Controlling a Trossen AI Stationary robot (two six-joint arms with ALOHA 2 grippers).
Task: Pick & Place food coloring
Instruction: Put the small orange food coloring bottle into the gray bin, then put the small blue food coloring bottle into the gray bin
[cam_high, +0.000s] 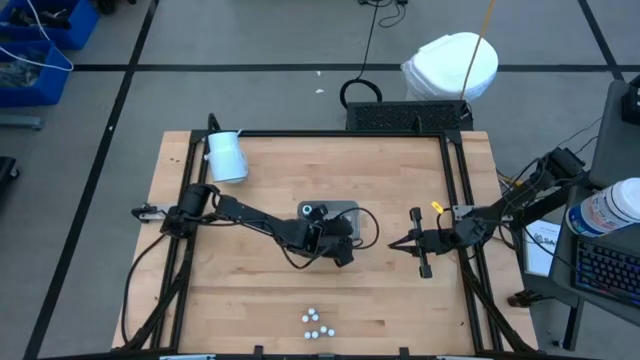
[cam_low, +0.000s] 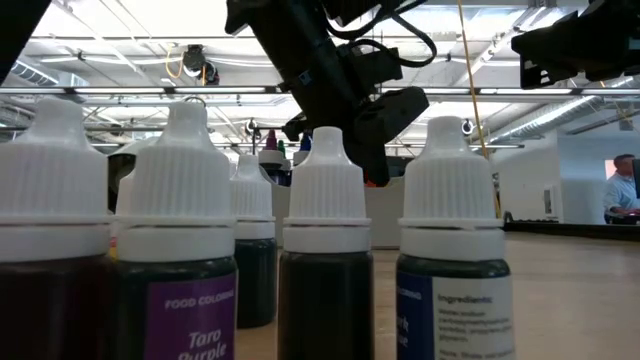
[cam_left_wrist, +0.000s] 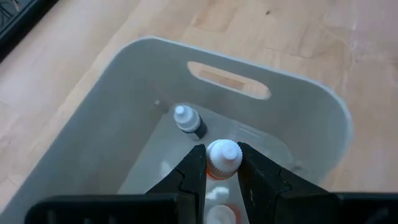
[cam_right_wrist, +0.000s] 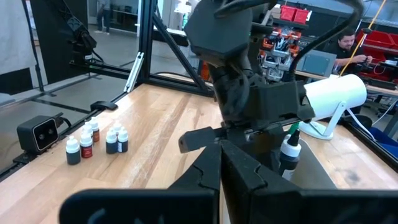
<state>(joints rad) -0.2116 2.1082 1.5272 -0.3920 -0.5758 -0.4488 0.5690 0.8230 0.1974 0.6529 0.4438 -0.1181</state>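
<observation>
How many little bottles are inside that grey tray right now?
3 show: one dark bottle standing on the tray floor, one reddish bottle below the fingers, and one orange bottle gripped by the left gripper over it. The fingers may hide others.

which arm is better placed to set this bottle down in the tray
Left. The left gripper is shut on an orange bottle directly over the grey tray, where a dark bottle already stands. The right gripper is shut, holds nothing and sits beside the tray.

Two dark arms, one grey tray (cam_high: 345, 210), three bottles within it (cam_left_wrist: 186, 119), seven bottles clustered near the bench edge (cam_high: 316, 323), one white cylinder (cam_high: 227, 155)
</observation>
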